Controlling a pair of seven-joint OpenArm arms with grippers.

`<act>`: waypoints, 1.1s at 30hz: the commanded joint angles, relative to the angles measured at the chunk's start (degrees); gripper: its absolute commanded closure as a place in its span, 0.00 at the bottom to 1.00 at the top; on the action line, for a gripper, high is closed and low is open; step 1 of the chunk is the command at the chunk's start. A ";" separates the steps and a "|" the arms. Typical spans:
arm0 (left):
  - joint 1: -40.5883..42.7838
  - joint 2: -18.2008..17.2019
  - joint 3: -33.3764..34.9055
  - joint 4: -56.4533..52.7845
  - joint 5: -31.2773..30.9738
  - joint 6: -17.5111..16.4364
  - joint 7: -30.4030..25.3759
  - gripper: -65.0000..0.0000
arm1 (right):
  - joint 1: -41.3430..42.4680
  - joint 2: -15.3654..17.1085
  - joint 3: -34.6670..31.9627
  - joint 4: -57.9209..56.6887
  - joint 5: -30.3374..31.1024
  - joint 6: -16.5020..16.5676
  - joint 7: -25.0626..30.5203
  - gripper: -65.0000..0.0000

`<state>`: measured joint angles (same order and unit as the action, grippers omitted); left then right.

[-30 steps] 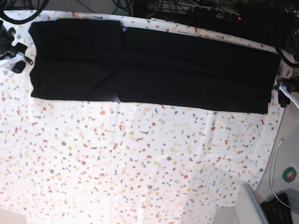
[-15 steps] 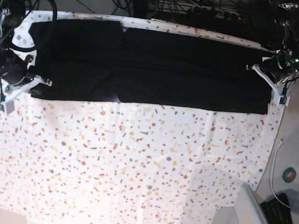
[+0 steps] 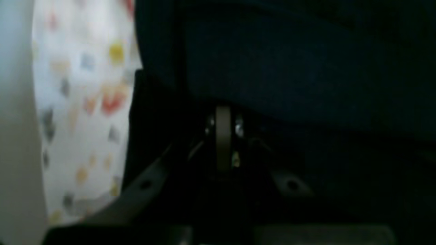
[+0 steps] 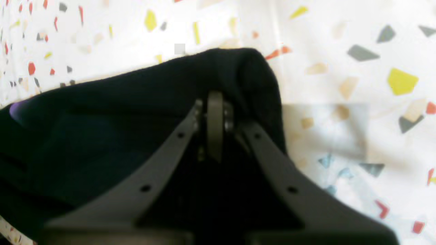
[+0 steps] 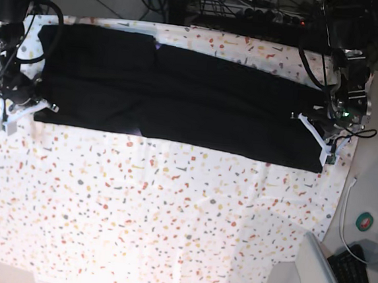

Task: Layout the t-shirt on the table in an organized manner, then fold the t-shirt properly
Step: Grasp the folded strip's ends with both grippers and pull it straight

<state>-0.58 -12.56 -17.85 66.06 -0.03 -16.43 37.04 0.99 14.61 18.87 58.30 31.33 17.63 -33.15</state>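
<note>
**Shirt band held at one near corner and partway along the opposite end; long axis runs from pincer to pincer**

The desk (image 5: 170, 206) carries the t-shirt (image 5: 180, 94) along its far edge in the base view. The near half of the desk, toward the camera, is bare speckled covering.

The t-shirt lies as a long, narrow black band. Its long axis runs across the desk from one arm to the other, dipping slightly toward the camera at the left arm's end. A vertical seam or fold line shows left of centre in the base view.

The right pincer (image 5: 26, 106) sits at the band's near corner on the base view's left. Its wrist view shows the jaws closed on a raised corner of the t-shirt (image 4: 102, 112), with cloth humped up around the tips.

The left pincer (image 5: 317, 129) sits partway along the opposite short end, on the base view's right. Its wrist view is dark and blurred; the jaws appear closed with black cloth (image 3: 306, 68) around them.

Controlling relation: each arm holds its own end, so neither arm is nearer to the whole. The band extends away from each pincer toward the other and toward the far edge. A fold, as judged here, requires both held points to travel together, square to the long axis, to keep the edge straight.
</note>
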 commanded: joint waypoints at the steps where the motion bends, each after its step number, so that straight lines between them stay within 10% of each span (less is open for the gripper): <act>1: 0.01 0.56 0.92 -0.79 -0.54 -1.20 2.57 1.00 | 1.16 1.78 0.25 -0.24 -1.22 -0.79 0.31 1.00; 24: 10.03 0.03 1.89 8.53 -1.15 -1.20 2.74 1.00 | 5.20 4.60 0.07 2.66 -1.31 -0.53 -0.22 1.00; 33: 11.61 0.38 -1.89 20.40 -1.15 -1.20 10.13 1.00 | -4.91 1.26 0.86 31.67 -1.22 -0.97 -15.86 1.00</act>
<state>11.92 -11.03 -19.42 85.38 -1.48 -18.13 47.90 -4.10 15.03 19.42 89.49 29.80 16.43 -49.06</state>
